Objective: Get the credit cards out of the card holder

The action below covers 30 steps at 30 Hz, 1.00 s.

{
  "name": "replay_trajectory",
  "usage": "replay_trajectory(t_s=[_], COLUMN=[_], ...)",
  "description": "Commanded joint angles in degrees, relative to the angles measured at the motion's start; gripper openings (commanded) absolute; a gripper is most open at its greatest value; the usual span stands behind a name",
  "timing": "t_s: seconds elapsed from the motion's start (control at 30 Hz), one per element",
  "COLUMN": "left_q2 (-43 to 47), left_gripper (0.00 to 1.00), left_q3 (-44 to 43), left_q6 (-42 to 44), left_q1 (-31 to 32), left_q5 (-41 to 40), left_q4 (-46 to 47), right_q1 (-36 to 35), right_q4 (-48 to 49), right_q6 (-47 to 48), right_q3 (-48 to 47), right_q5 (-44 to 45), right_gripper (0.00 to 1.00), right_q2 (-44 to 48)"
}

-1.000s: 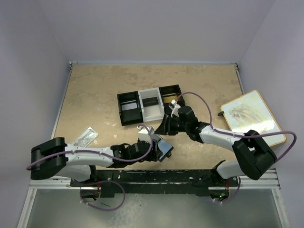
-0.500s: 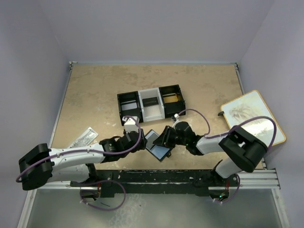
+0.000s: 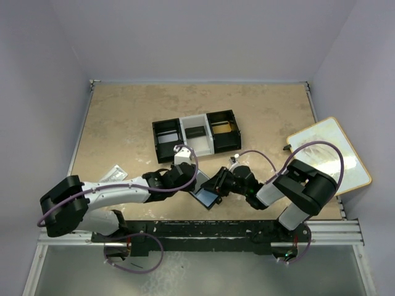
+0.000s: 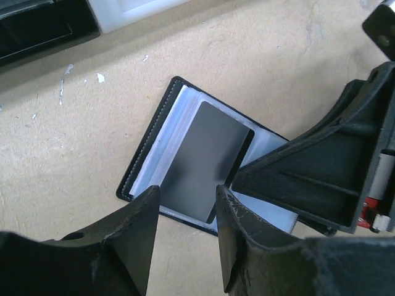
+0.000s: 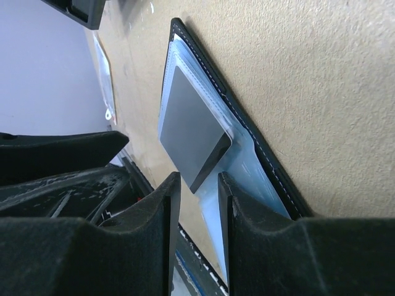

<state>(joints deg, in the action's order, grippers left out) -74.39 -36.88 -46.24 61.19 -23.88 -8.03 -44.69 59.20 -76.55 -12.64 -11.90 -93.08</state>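
Left claw (image 4: 187, 194) and right claw (image 5: 199, 182) hover with jaws parted, gripping nothing, over the open wallet (image 3: 207, 196) near the counter's (image 3: 123, 123) front edge, a dark card (image 4: 207, 160) lying on it. Grasp stage, seemingly: next, steady the wallet and pinch the card's corner.

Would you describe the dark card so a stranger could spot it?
Start at the black-and-white tray; just below it in the overhead view lies the open card holder. The card is the dark-grey rectangle on its pale-blue sleeves, matte where they gleam.
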Motion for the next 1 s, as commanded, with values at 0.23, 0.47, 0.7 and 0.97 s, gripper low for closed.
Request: replay_trajectory(t_s=[0.23, 0.47, 0.7, 0.97], left_q2=[-9.1, -12.3, -11.3, -8.4], left_gripper=[0.38, 0.31, 0.19, 0.19], left_q3=[-5.8, -3.8, 0.3, 1.0], left_q6=[7.4, 6.5, 5.5, 4.6], left_q1=[-3.2, -3.6, -3.6, -3.7], left_q5=[3.3, 5.8, 7.5, 4.6], left_q4=[3.5, 5.2, 5.1, 3.0], right_q1=[-0.1, -0.1, -0.1, -0.1], right_q4=[-5.2, -5.5, -2.3, -2.6], right_q6=[-0.1, 0.0, -1.7, -0.1], right_q3=[0.8, -0.1, 0.2, -0.5], right_q5=[4.8, 5.5, 6.6, 6.0], right_gripper=[0.36, 0.34, 0.3, 0.04], right_q2=[1.9, 1.0, -0.1, 1.6])
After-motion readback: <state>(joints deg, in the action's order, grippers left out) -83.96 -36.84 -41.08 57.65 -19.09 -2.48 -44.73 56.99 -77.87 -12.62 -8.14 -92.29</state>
